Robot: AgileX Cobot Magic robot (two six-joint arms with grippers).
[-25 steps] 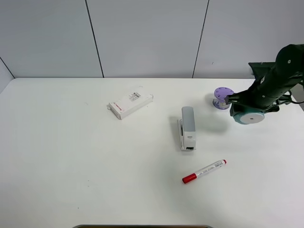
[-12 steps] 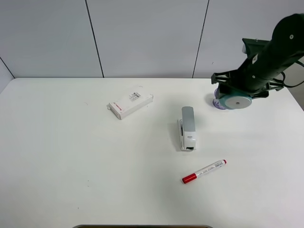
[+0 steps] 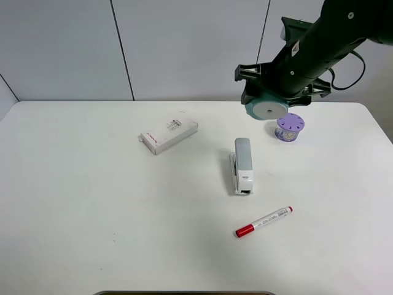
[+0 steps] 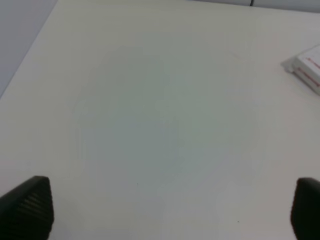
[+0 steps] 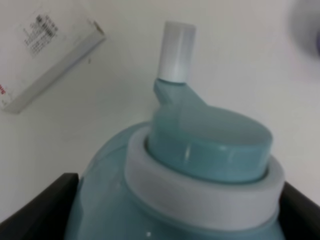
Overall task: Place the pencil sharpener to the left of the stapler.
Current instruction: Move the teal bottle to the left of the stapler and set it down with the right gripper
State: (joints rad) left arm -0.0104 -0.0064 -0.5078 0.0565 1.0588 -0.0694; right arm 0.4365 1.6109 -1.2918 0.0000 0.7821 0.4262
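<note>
Pencil sharpener (image 3: 268, 109): body half hidden by right claw (image 5: 175, 202), clamped round it, raised off table (image 3: 92, 215) beyond stapler (image 3: 243, 163). Left claw (image 4: 165, 207) apart, mostly cut off.

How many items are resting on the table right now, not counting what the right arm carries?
4: white box back left, stapler centre, red-capped marker in front of it, purple cylinder back right. None looks hidden.

On my right wrist feed the pencil sharpener (image 5: 200, 165) runs off the frame and I can't see its base. The right fingers (image 5: 35, 205) show only as dark corners, and the purple cylinder (image 5: 311, 25) is a blur. The left wrist feed clips the white box (image 4: 306, 67) and shows only the tips of the left fingers (image 4: 27, 207).
</note>
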